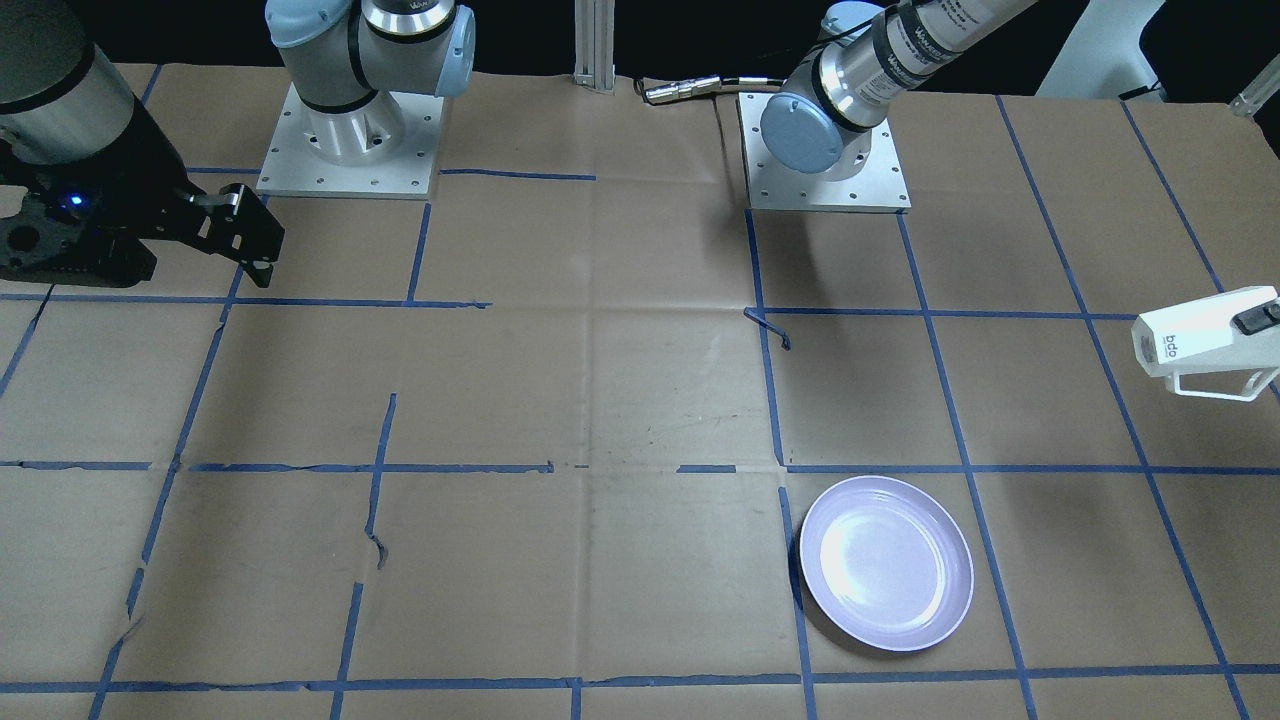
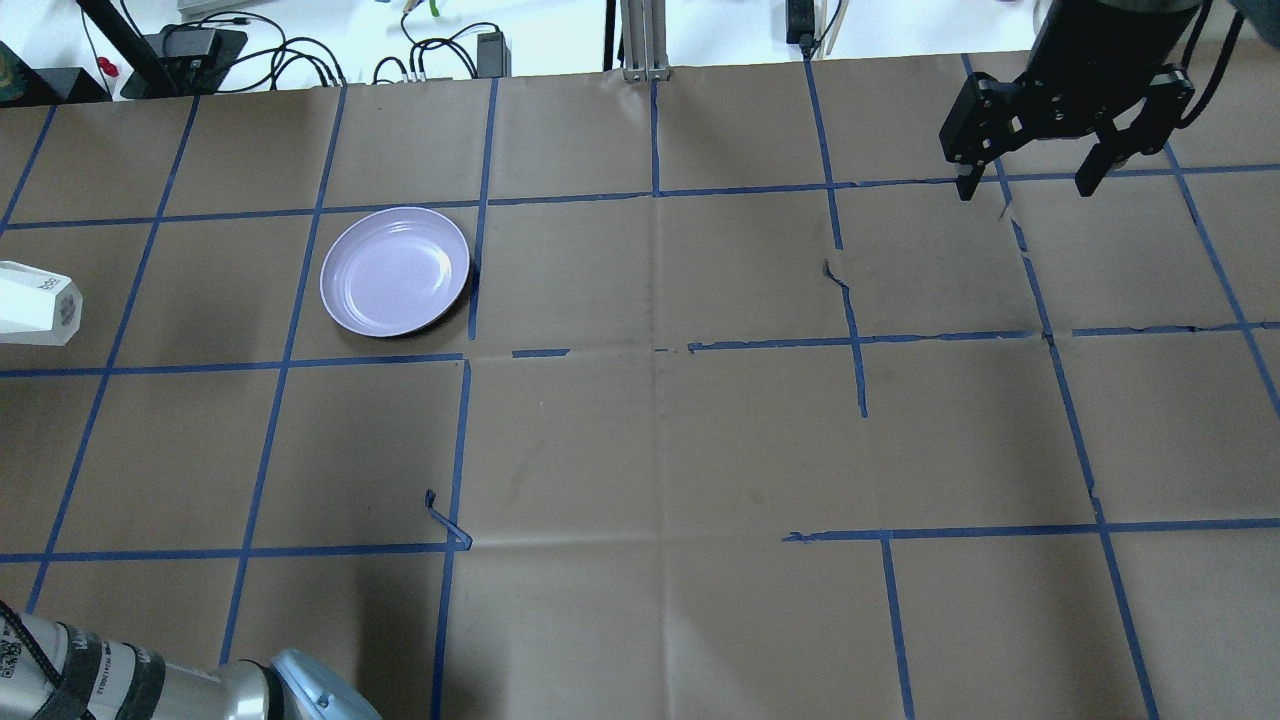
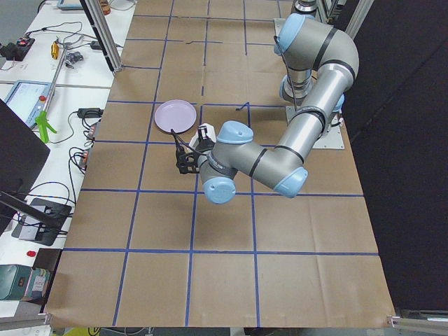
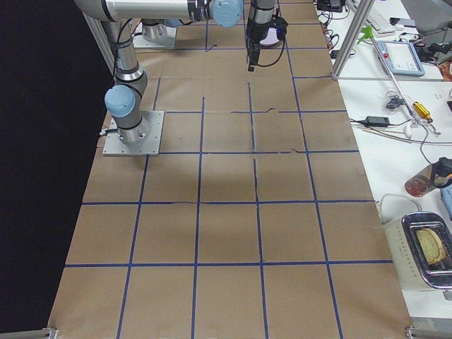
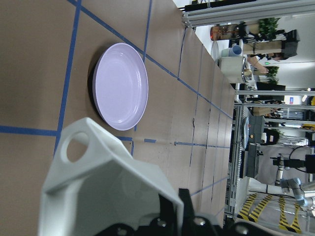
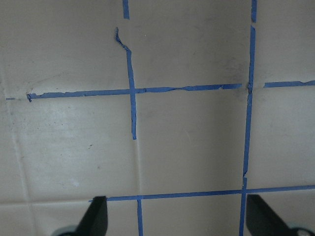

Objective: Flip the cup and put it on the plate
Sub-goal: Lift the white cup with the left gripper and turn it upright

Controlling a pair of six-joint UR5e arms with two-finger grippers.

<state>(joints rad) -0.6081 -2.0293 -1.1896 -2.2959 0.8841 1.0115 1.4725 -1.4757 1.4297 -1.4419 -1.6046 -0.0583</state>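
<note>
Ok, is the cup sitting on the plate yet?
No, the plate lies bare in the overhead view, and the cup is well apart from it at the view's left edge.

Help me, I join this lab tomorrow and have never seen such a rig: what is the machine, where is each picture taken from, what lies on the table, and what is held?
These are two robot arms bolted to a table covered in brown paper with a blue tape grid. Each arm ends in a two-finger gripper. Six cameras show the same moment: one faces the robot, one looks over its shoulders, one stands at each end of the table, and one sits on each wrist. A lavender plate lies on the paper with nothing on it. The left gripper holds a white cup on its side in the air, off to the side of the plate. The right gripper hangs open and empty.
</note>
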